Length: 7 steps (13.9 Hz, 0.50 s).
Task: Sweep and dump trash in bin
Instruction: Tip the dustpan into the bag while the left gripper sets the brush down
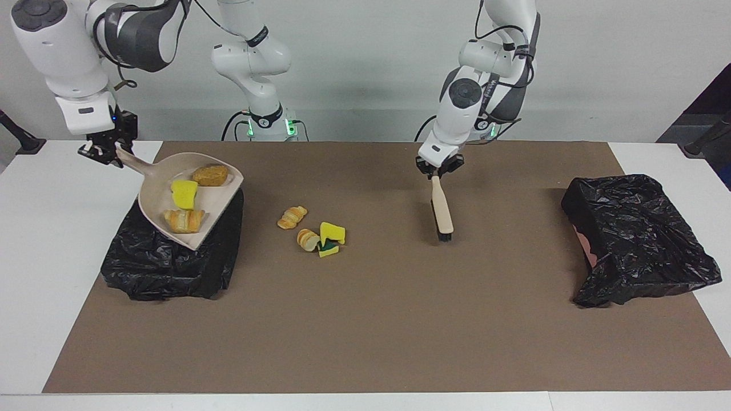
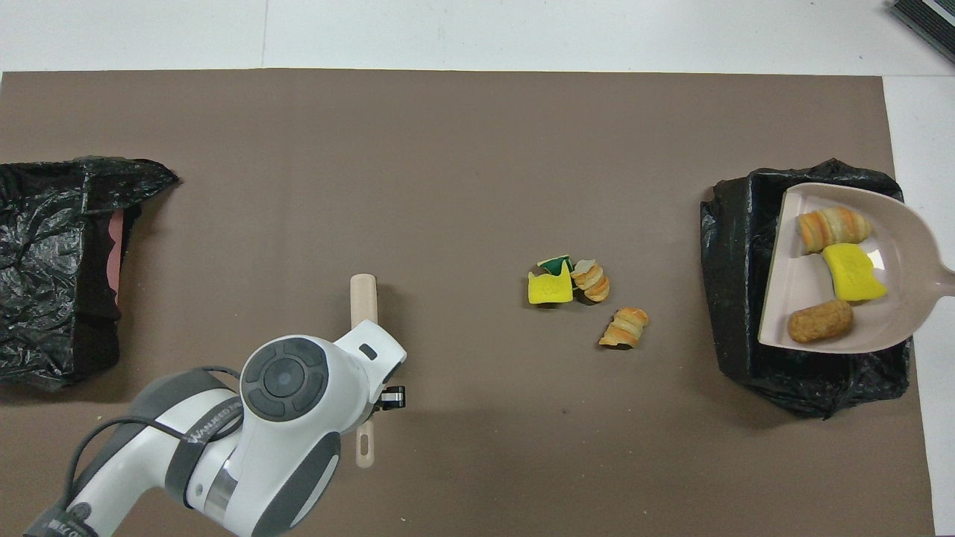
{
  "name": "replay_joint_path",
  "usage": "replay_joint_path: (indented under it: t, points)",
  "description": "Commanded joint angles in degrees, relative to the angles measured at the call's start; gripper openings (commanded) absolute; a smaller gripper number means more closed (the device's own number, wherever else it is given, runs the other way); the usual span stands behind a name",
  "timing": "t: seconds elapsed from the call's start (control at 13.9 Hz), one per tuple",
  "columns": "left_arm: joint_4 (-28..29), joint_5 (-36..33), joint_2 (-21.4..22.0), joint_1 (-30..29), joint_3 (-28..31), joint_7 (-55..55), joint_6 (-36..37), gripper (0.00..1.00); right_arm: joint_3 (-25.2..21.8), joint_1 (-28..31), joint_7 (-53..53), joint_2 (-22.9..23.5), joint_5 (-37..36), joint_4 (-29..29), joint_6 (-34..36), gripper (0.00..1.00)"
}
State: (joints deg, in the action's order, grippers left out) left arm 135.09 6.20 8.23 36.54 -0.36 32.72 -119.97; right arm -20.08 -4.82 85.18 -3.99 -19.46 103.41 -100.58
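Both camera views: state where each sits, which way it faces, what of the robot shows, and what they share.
Facing view: high across the table, looking at the robots; both arms cut off at the top, the right gripper holding the dustpan over a black-bagged bin, the left gripper on the brush.
Overhead view: above the robots' end, looking steeply down; only the left arm's wrist shows, the right gripper out of frame.
Shared: dustpan, brush, both bins, four loose trash pieces.
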Motion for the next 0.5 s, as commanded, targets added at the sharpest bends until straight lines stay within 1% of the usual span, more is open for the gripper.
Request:
replay_joint_path:
  t: [0.0,0.07,0.22,0.36,0.43]
  points:
    - [5.1,3.8,4.8,3.9,1.1,1.9,-2.3,0.0,0.6,-0.4,2.7,-1.2,-7.7,4.9,-5.2,0.0]
    - [6.1,4.2,4.9,4.5,1.0,2.1,-2.7,0.0,0.7,-0.8,3.9,-1.4,-11.4,5.4,-4.8,0.0]
    - [8.9,4.4,4.3,7.1,1.1,3.0,-7.0,0.0,1.4,-1.4,5.3,-1.2,-16.1,5.9,-5.9,0.0]
    - [9.9,4.4,2.9,8.6,1.1,4.4,-9.4,0.0,2.3,-2.2,5.6,-1.1,-20.4,6.5,-6.4,0.0]
    - [9.5,4.4,2.5,8.3,1.2,4.0,-9.1,0.04,2.9,-2.2,6.3,-1.0,-22.4,6.5,-6.7,0.0]
